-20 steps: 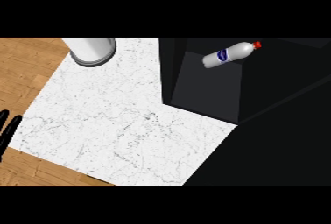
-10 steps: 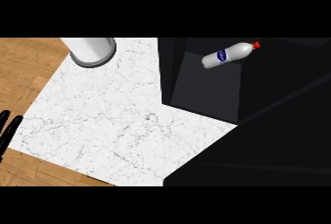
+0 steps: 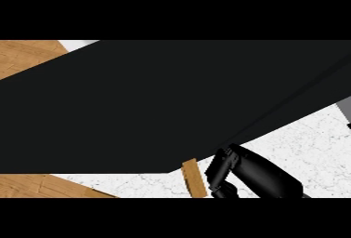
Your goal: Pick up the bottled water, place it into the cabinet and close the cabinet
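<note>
Can't see the bottled water anywhere right now, a big black panel [image 3: 158, 102] fills most of my view over the marble tabletop [image 3: 308, 139], and my hand [image 3: 230, 172] at 5 o'clock looks curled on a thin wooden block; I'd guess the bottle's light, stiff, slick plastic, best grabbed mid-body.
</note>
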`<state>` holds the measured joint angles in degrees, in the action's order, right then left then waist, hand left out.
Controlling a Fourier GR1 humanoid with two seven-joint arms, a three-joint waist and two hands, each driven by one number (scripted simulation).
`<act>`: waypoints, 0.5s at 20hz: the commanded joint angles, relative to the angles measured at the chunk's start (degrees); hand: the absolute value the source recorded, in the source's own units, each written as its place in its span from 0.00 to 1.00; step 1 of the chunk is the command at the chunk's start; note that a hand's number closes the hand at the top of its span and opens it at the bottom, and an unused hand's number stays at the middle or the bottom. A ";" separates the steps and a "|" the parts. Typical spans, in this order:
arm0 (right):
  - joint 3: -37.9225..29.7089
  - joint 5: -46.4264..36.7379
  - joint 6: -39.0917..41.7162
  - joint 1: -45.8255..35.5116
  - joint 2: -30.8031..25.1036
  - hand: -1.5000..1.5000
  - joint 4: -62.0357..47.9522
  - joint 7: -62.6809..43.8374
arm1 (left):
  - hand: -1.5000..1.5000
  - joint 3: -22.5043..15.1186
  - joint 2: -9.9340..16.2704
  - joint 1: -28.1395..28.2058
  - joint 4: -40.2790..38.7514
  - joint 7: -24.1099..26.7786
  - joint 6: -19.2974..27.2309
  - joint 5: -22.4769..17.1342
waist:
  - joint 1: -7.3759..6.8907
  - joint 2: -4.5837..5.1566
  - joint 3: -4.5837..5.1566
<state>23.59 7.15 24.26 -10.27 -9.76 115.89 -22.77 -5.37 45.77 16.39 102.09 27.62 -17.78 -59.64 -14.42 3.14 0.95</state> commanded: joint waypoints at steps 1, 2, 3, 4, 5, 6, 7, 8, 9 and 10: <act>-4.20 -3.49 -8.15 -8.72 6.83 1.00 -9.08 -3.88 | 0.00 0.05 -0.09 0.27 -0.22 -0.08 -0.11 -0.08 | 0.76 -0.41 -0.33; -5.66 -4.06 -10.24 -10.60 8.31 1.00 -10.94 -4.47 | 0.00 0.46 -0.10 0.16 -0.02 0.12 -0.03 -0.31 | 0.68 -0.45 -0.38; -6.38 -5.03 -12.24 -13.14 9.43 1.00 -12.98 -4.89 | 0.00 0.12 -0.33 0.77 -0.88 0.09 -0.36 -0.22 | 1.01 -0.55 -0.35; -8.04 -5.46 -13.81 -15.81 9.50 1.00 -14.83 -5.35 | 0.00 0.55 -0.05 0.30 -0.62 0.33 -0.27 0.24 | 1.06 -0.56 -0.41; -8.61 -6.00 -15.70 -18.08 9.55 1.00 -17.71 -4.81 | 0.00 0.23 -0.80 0.97 -1.52 0.60 -0.73 -0.17 | 1.30 -0.52 -0.43; -9.46 -5.84 -17.39 -21.01 9.60 1.00 -19.41 -5.52 | 0.00 0.47 -0.58 0.25 -1.40 0.60 -0.18 0.42 | 1.37 -0.48 -0.47; -9.91 -5.65 -19.39 -23.39 9.63 1.00 -21.70 -5.34 | 0.00 0.76 -0.14 0.17 -1.99 0.21 -1.24 -0.47 | 1.44 -0.41 -0.48; -10.44 -5.94 -21.33 -25.57 9.66 1.00 -24.40 -5.41 | 0.00 0.75 -0.76 0.64 -2.22 0.49 -0.75 -0.61 | 1.19 -0.45 -0.52; -11.59 -5.28 -22.88 -28.15 9.68 1.00 -26.69 -5.44 | 0.00 0.62 -0.27 0.12 -1.42 -0.07 -0.50 -0.41 | 1.43 -0.42 -0.65; -13.28 -4.21 -24.72 -30.74 9.70 1.00 -28.48 -5.78 | 0.00 1.38 0.29 0.07 -1.57 -0.19 -1.49 -1.35 | 1.57 -0.59 -0.67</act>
<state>14.22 2.53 5.89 -31.93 -0.97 95.01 -27.97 -4.69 45.54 16.68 100.72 27.77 -18.50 -60.11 -13.13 2.71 0.39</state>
